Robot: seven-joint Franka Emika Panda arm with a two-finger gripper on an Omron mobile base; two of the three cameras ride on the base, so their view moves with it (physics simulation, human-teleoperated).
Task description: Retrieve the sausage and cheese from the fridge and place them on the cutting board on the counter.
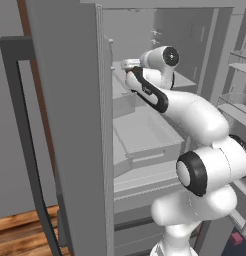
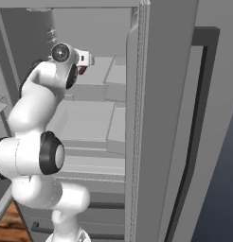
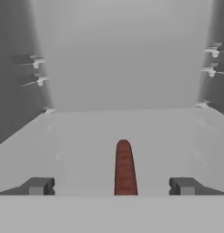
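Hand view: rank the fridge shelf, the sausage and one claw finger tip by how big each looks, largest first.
1. The fridge shelf, spanning the picture from side to side.
2. The sausage, a long link lying on it between the open claw's tips.
3. The finger tip, though nearness to the camera may inflate it.

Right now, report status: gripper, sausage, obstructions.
Gripper open, inside the fridge. Sausage lying on the shelf, lined up between the fingertips, not gripped. Nothing seen blocking it.
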